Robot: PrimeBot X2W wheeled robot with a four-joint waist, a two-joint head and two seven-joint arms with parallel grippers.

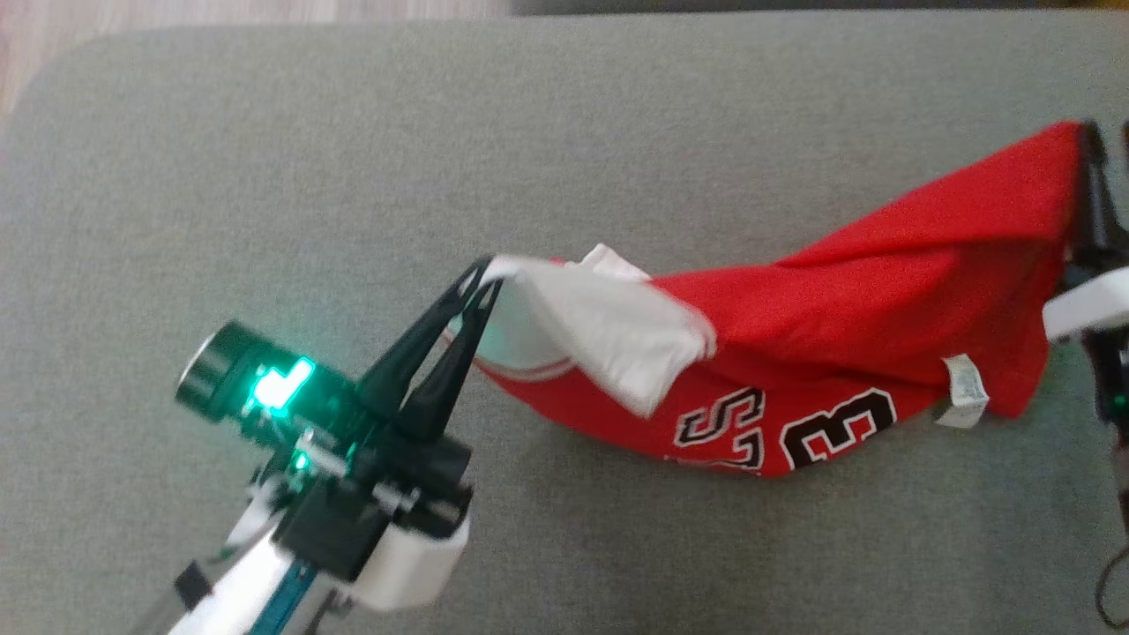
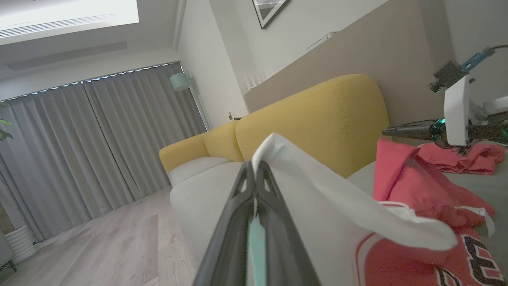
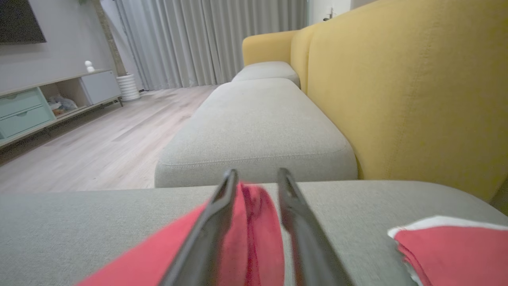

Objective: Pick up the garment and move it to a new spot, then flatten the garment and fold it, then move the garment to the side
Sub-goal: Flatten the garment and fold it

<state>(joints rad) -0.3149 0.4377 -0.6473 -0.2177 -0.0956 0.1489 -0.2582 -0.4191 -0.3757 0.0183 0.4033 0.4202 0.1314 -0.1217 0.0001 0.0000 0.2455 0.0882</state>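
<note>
The left gripper (image 1: pixel 488 275) is pinching the white edge of the garment (image 1: pixel 882 300). The right gripper (image 3: pixel 257 174) is standing spread around a red corner. The garment is sagging between the two grippers over the grey cushion (image 1: pixel 353 159). Best to be pulling it gently sideways, flat and low.

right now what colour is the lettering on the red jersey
Black lettering outlined in white on the red jersey; head view best.
</note>
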